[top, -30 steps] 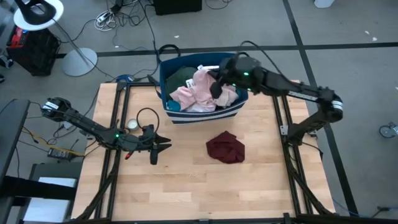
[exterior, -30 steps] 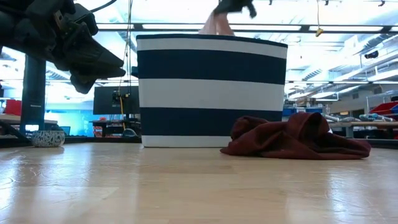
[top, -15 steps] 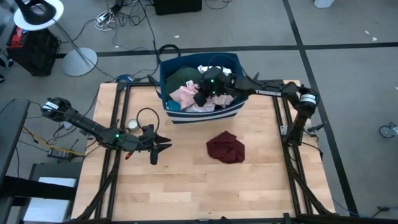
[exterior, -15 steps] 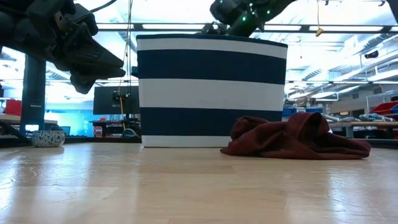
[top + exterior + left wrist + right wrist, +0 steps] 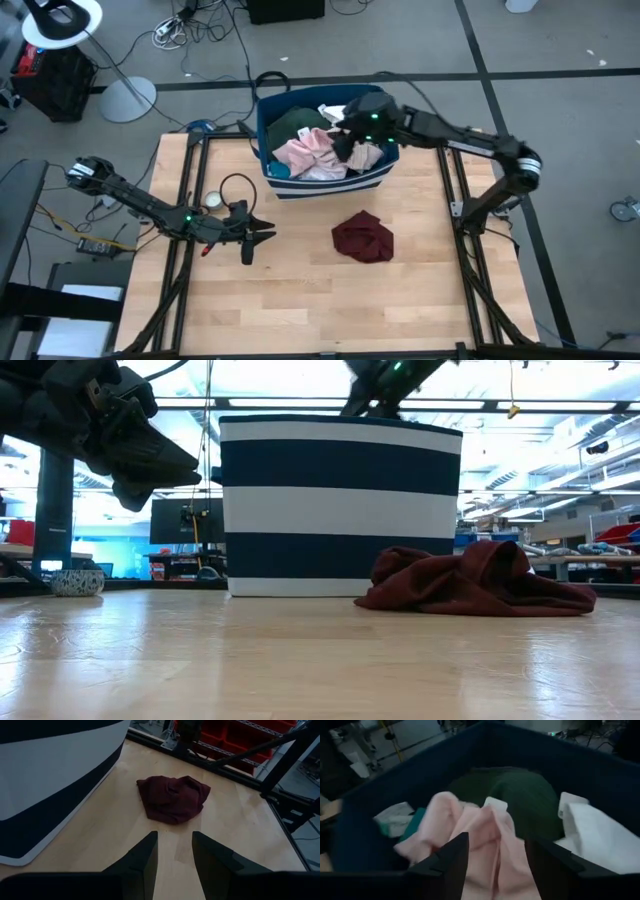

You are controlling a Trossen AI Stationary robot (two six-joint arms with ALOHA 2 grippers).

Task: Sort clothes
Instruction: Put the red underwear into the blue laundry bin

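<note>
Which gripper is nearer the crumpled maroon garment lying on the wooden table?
The left gripper: it hovers over the table beside the crumpled maroon garment, pointing at it. The right gripper is farther off, above the navy white-striped bin.

You see a pale wood table (image 5: 300, 300), faintly glossy; soft matt cloth: maroon garment (image 5: 363, 237), pink garment (image 5: 305, 153); fabric striped bin (image 5: 340, 500).
</note>
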